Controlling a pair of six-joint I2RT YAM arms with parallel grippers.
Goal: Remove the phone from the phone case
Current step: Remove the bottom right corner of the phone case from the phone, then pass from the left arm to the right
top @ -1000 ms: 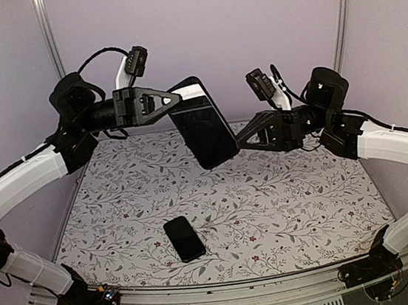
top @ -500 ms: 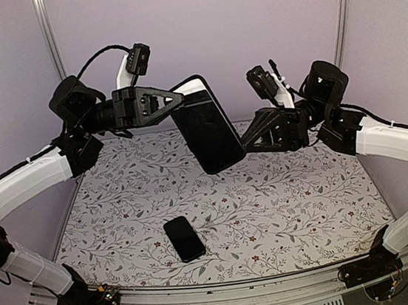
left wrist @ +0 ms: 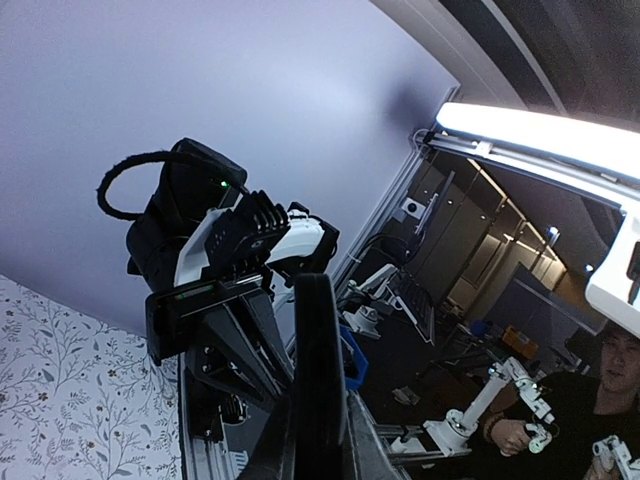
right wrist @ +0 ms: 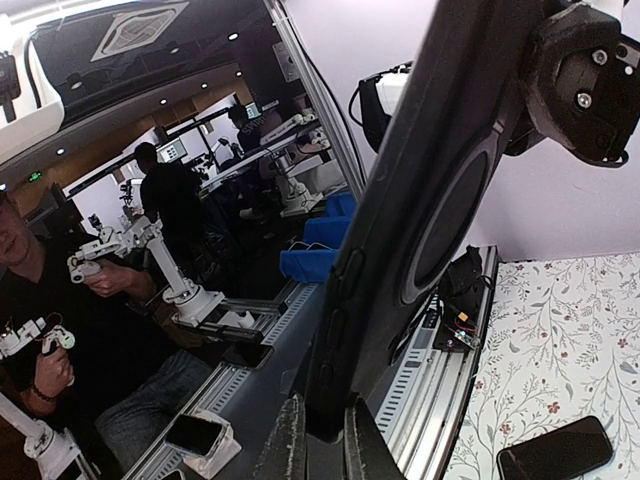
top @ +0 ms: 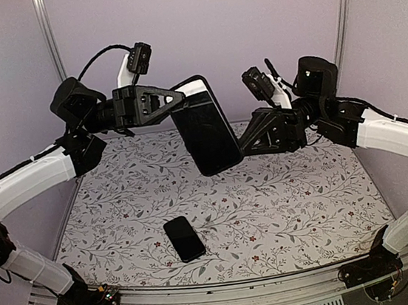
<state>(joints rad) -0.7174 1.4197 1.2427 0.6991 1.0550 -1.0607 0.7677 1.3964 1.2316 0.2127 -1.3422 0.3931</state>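
A black phone case [top: 204, 126] hangs in the air above the table, tilted, with both grippers on it. Its glossy dark front faces the top camera and looks like the phone's screen seated in it. My left gripper [top: 176, 101] is shut on the case's upper left edge; in the left wrist view the case [left wrist: 318, 350] stands edge-on between the jaws of that gripper [left wrist: 320, 445]. My right gripper [top: 239, 147] is shut on the lower right corner. The right wrist view shows the case's back [right wrist: 440, 200], with a round ring and side buttons, rising from the right gripper [right wrist: 318, 440].
A smaller black phone [top: 184, 238] lies flat on the floral table mat [top: 292, 201] near the front, also seen low in the right wrist view [right wrist: 555, 450]. Purple walls and metal posts [top: 47, 30] close the back and sides.
The right arm's wrist and elbow have risen and swung slightly left. The case has tipped a little between the two grippers. Both grips hold.
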